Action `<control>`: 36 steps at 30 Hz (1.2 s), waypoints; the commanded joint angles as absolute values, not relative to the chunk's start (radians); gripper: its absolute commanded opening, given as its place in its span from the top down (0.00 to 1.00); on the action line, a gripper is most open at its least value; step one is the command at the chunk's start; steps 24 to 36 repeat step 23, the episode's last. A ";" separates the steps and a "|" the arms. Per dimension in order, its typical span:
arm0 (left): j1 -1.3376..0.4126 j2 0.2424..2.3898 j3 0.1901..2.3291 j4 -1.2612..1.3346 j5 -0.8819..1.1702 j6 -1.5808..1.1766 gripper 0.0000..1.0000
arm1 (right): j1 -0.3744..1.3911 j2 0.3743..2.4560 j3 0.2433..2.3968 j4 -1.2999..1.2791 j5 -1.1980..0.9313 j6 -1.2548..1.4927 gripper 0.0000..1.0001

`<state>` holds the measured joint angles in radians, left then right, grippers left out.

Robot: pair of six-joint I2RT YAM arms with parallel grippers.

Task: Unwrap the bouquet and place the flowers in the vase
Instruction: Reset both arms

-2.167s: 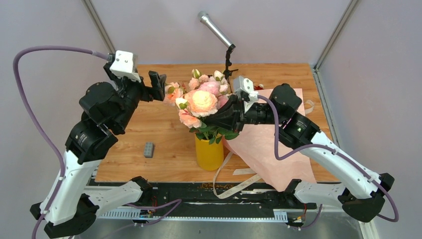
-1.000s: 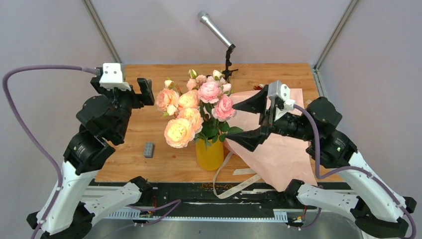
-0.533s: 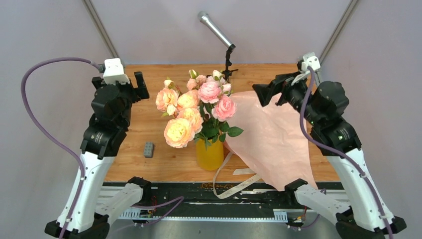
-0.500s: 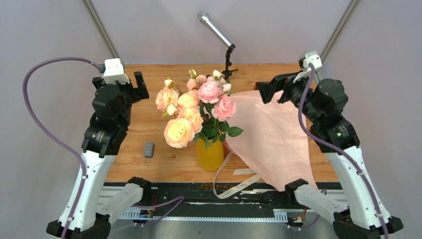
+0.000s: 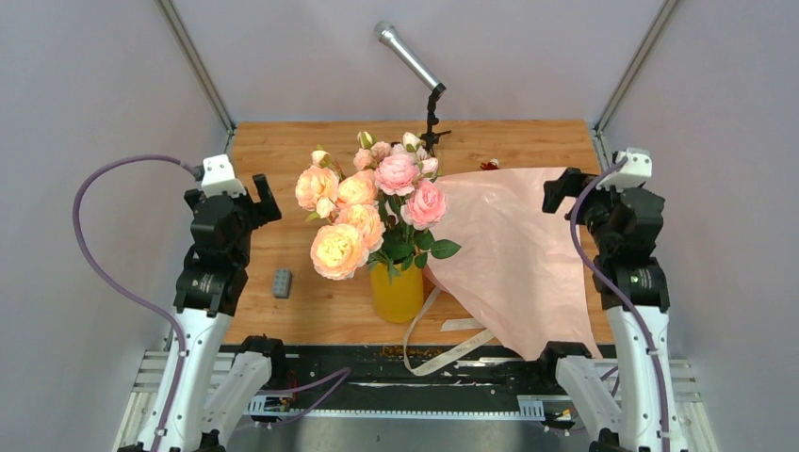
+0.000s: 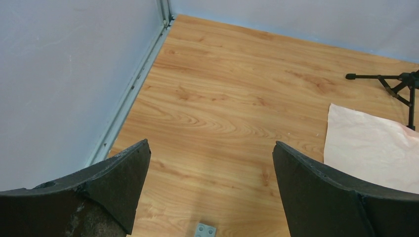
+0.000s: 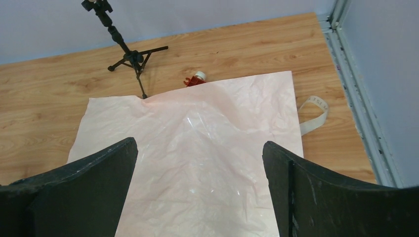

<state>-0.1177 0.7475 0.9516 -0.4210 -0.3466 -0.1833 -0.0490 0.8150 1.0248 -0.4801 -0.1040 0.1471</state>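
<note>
The flowers [image 5: 372,202], pink and peach roses with green leaves, stand upright in the yellow vase [image 5: 396,294] at the table's middle front. The bouquet is undone: its pale pink wrapping paper [image 5: 513,259] lies spread flat to the right of the vase, also seen in the right wrist view as paper [image 7: 197,123]. The beige ribbon [image 5: 429,334] trails off the front edge. My left gripper [image 5: 228,195] hangs open at the left, well clear of the roses, and my left gripper [image 6: 211,145] holds nothing. My right gripper [image 5: 606,188] is open above the paper's right edge; my right gripper [image 7: 200,143] is empty.
A small grey block [image 5: 282,282] lies left of the vase and shows as the block [image 6: 205,230] under the left gripper. A microphone on a black tripod [image 5: 432,113] stands at the back. A small red object [image 7: 195,79] sits behind the paper. Walls close in on both sides.
The right gripper let go of the flowers and drew back to the right side. The left arm pulled back toward the near left. The roses spread out and settled in the vase.
</note>
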 commanded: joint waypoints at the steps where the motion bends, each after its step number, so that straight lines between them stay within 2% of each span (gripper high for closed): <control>1: -0.111 0.647 0.864 -0.329 -0.355 -0.185 0.00 | -0.049 0.708 0.910 -0.342 0.061 0.109 0.00; 9: -0.110 0.577 0.774 -0.272 -0.381 -0.150 0.00 | -0.049 0.645 0.783 -0.236 0.102 0.123 0.00; 36: -0.111 0.579 0.770 -0.271 -0.373 -0.138 0.00 | -0.049 0.638 0.790 -0.236 0.098 0.117 0.00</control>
